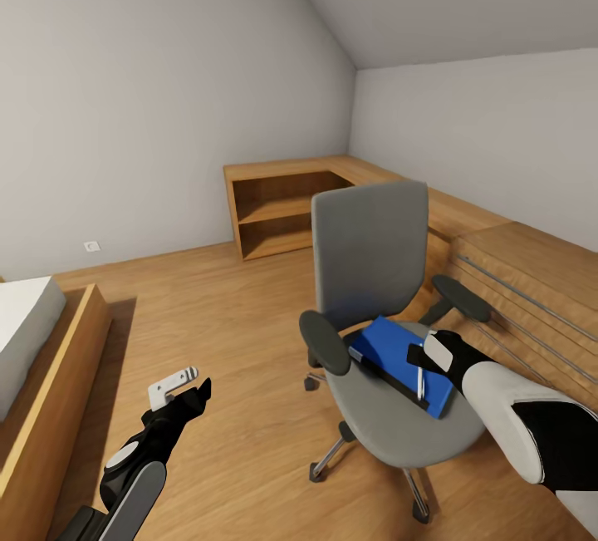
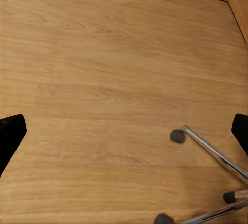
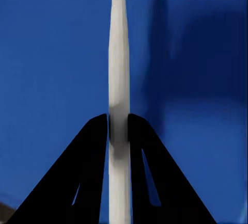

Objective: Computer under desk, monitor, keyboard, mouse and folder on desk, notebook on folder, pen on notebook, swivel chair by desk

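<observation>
**On the chair seat: pen pinched over blue**

Between bed frame (image 1: 58, 375) and swivel chair (image 1: 390, 341), wide bare floor (image 1: 224, 333); low wood cabinet (image 1: 531, 292) close behind the chair. Right gripper (image 3: 119, 131) pressed onto the white pen (image 3: 118, 53), long axis straight out between the fingers, just above the blue folder (image 1: 399, 358). Left gripper (image 1: 187, 387) spread wide over floor.

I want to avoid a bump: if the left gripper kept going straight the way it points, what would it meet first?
Probably the bare wooden floor: the left gripper, jaws open, looks down at it. The swivel chair base lies off to one side.
</observation>
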Motion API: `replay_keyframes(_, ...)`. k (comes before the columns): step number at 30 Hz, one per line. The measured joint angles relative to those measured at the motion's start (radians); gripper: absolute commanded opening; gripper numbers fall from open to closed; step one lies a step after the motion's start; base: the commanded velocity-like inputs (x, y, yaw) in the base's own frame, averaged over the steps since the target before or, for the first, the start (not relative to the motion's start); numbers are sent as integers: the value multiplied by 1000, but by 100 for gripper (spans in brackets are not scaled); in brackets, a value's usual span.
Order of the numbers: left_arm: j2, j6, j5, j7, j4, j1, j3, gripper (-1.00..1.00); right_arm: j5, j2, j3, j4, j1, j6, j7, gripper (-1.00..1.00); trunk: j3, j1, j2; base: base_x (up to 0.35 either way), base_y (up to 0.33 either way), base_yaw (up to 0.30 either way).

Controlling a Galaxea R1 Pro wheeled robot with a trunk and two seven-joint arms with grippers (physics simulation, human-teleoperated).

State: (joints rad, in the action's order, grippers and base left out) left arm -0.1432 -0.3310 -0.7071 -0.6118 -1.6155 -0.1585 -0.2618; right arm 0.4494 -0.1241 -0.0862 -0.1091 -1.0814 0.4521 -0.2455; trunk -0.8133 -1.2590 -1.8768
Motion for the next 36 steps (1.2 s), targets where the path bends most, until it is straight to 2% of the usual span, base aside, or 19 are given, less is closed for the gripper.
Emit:
replay_keyframes(18, 0, -2, -2, -1, 7, 0, 0, 100, 2, -4, 0, -32, 0, 7, 4, -100, 56, 69, 126, -15, 0, 0)
replay_keyframes(36, 0, -2, -4, -1, 9, 0, 0, 100, 3, -5, 0, -64, 0, 13, 3, -100, 113, 137, 252, -307, 0, 0)
